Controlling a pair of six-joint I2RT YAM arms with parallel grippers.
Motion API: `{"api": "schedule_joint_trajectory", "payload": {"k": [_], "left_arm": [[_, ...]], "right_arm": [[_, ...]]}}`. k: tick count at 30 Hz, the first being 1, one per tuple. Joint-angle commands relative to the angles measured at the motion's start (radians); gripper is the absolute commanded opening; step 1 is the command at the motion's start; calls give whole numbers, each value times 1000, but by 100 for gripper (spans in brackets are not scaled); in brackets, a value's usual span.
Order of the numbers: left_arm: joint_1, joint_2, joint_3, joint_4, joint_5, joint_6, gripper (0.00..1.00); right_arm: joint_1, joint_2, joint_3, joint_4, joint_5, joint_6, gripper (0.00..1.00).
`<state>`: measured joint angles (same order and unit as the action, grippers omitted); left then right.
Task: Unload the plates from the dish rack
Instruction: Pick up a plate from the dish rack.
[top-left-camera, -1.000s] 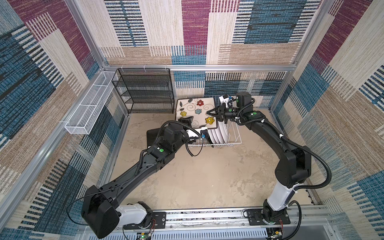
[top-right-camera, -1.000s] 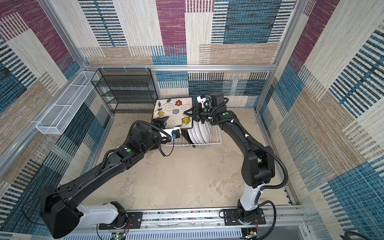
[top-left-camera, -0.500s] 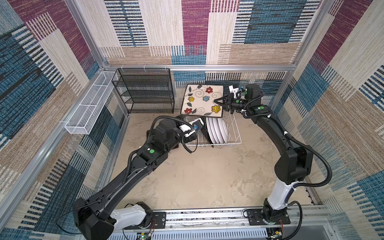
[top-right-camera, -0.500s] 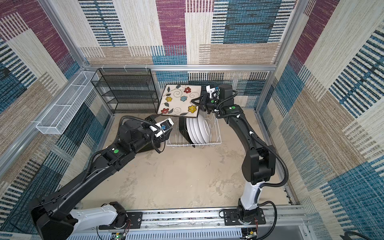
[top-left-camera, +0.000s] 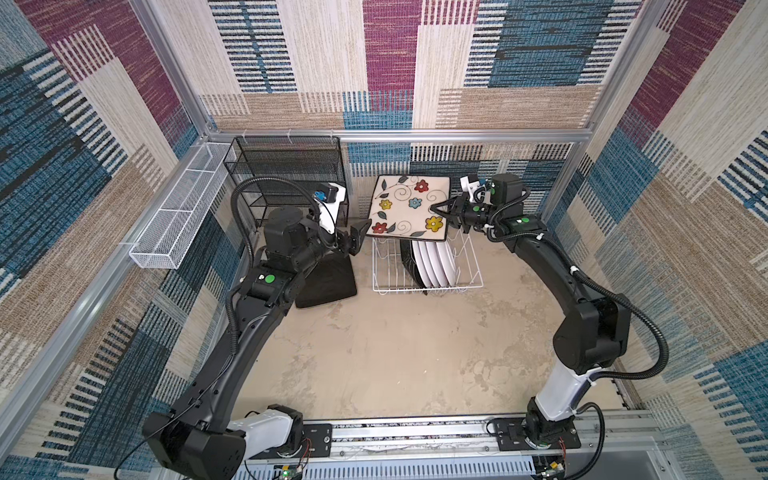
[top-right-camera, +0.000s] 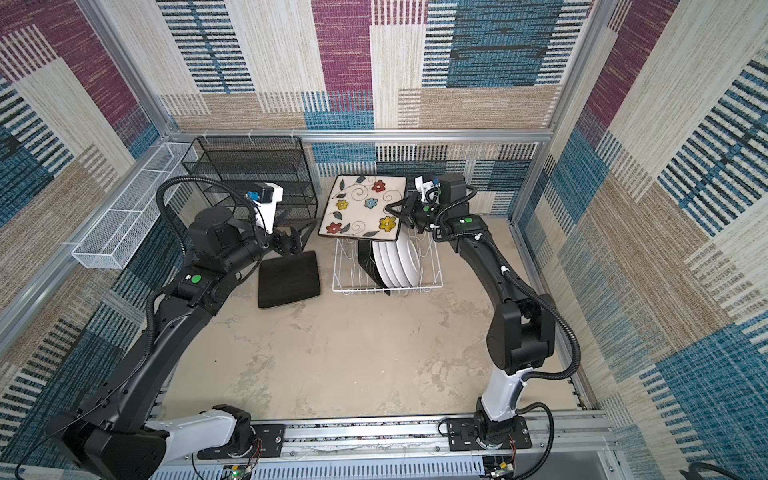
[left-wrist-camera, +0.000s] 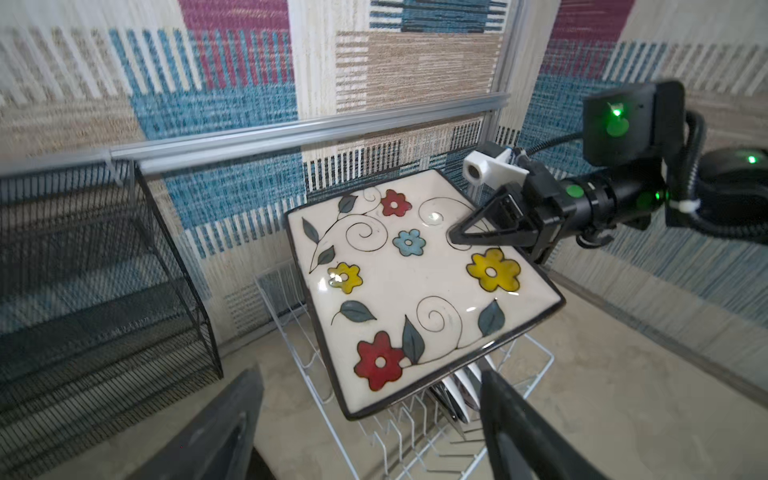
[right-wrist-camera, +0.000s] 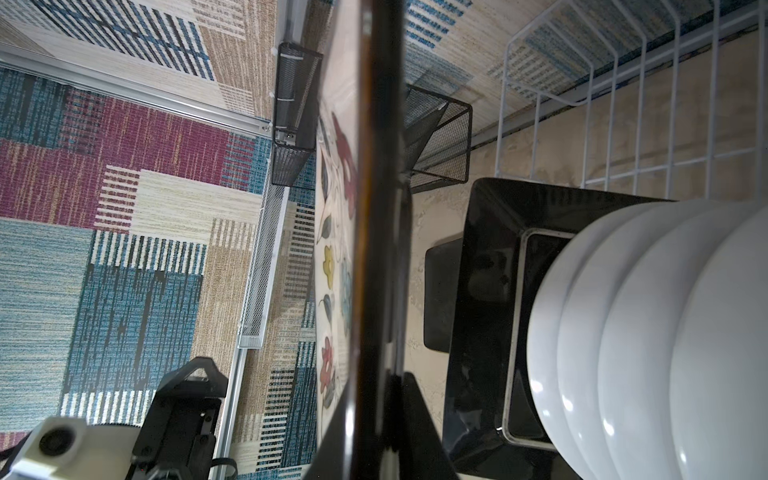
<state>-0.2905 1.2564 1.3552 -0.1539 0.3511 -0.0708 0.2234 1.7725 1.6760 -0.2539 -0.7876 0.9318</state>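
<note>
A square flowered plate (top-left-camera: 409, 208) (top-right-camera: 363, 208) (left-wrist-camera: 415, 291) hangs nearly level above the white wire dish rack (top-left-camera: 376, 266) (top-right-camera: 345, 266) (left-wrist-camera: 291, 307). My right gripper (top-left-camera: 442, 212) (top-right-camera: 395, 210) (left-wrist-camera: 457, 237) (right-wrist-camera: 374, 415) is shut on its right edge. In the rack stand several white-backed round plates (top-left-camera: 436, 262) (right-wrist-camera: 644, 332) and a black-backed square plate (top-left-camera: 409, 262) (right-wrist-camera: 490, 291). My left gripper (top-left-camera: 359, 237) (top-right-camera: 297, 235) (left-wrist-camera: 370, 386) is open and empty, just left of the held plate. Another black square plate (top-left-camera: 328, 278) (top-right-camera: 289, 278) lies back up on the table.
A black mesh shelf unit (top-left-camera: 286, 174) stands at the back left, close behind my left wrist. A long white mesh basket (top-left-camera: 178, 216) hangs on the left wall. The back wall is close behind the rack.
My right gripper kept holding the flowered plate above the rack. My left arm pulled back leftward from the rack's front, then rose toward the plate's left edge.
</note>
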Motion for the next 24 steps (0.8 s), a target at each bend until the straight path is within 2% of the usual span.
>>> {"api": "schedule_joint_trajectory", "payload": {"k": [1,4,10,18,24], "left_arm": [[43,45,51,-3,149,-290,84],[79,119,132,-91,201,-369,83],[111,221,196,-137,285,-497,83],[114,404,316,-267,369,-509,84],[114,482,351,-235,446,-560,84]], "right_arm": [[0,-31,-8,148,-27,-2,0],[1,-46,-29,152,-26,-7,0],[0,-56,-64,168,-52,-11,0],[1,-45,-59,142,-111,-33,0],[1,-56,-68,121,-134,-60,0]]}}
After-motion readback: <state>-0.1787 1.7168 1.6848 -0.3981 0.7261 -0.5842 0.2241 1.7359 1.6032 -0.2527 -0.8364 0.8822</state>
